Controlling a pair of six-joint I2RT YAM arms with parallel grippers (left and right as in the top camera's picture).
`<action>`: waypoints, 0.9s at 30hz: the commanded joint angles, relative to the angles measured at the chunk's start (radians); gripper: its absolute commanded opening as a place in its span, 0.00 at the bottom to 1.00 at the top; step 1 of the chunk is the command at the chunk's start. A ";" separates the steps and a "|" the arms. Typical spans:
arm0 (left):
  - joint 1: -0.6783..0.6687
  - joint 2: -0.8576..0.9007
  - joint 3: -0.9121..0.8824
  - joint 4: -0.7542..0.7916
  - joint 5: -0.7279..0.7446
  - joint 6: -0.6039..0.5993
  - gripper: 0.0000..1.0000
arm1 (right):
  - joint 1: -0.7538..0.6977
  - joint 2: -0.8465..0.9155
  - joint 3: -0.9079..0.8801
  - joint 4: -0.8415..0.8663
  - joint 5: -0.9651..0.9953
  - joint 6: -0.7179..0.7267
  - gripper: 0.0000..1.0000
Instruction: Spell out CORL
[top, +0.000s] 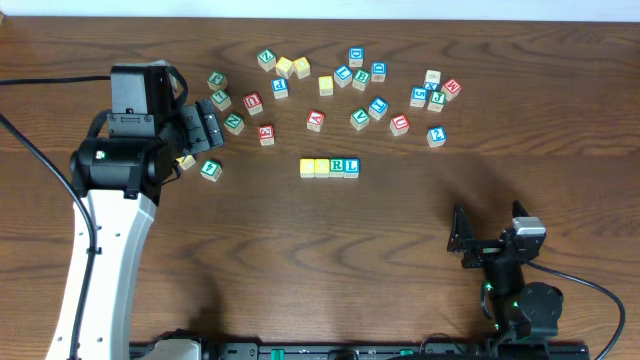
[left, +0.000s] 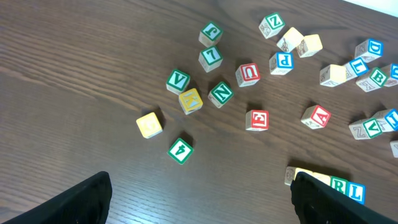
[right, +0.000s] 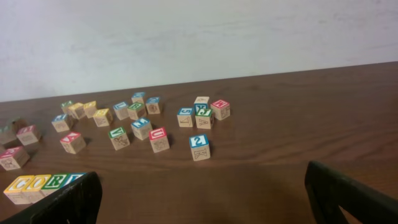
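Note:
Four cubes stand side by side in a row (top: 329, 167) at the table's middle: two yellow-faced cubes, then a green R (top: 337, 166) and a blue L (top: 351, 167). In the right wrist view the row (right: 37, 183) reads C, O, R, and its far end is hidden behind my finger (right: 59, 202). In the left wrist view only the R (left: 339, 184) and L (left: 356, 190) show clearly beside the right finger (left: 336, 202). My left gripper (top: 208, 124) (left: 200, 208) hovers open and empty, left of the row. Near the front right, my right gripper (top: 462, 240) (right: 202, 205) is also open and empty.
Many loose letter cubes (top: 350, 90) lie scattered across the back of the table. A green 4 cube (top: 210, 169) and a plain yellow cube (top: 186, 161) sit close under the left gripper. A black cable (top: 40, 80) runs along the left side.

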 joint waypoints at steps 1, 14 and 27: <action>0.002 -0.008 0.007 -0.002 -0.026 0.015 0.91 | 0.000 -0.007 -0.002 -0.004 -0.003 -0.013 0.99; 0.037 -0.228 -0.114 0.026 -0.041 0.014 0.91 | 0.000 -0.007 -0.002 -0.004 -0.003 -0.013 0.99; 0.141 -0.702 -0.749 0.603 -0.041 0.016 0.91 | 0.000 -0.007 -0.002 -0.004 -0.003 -0.013 0.99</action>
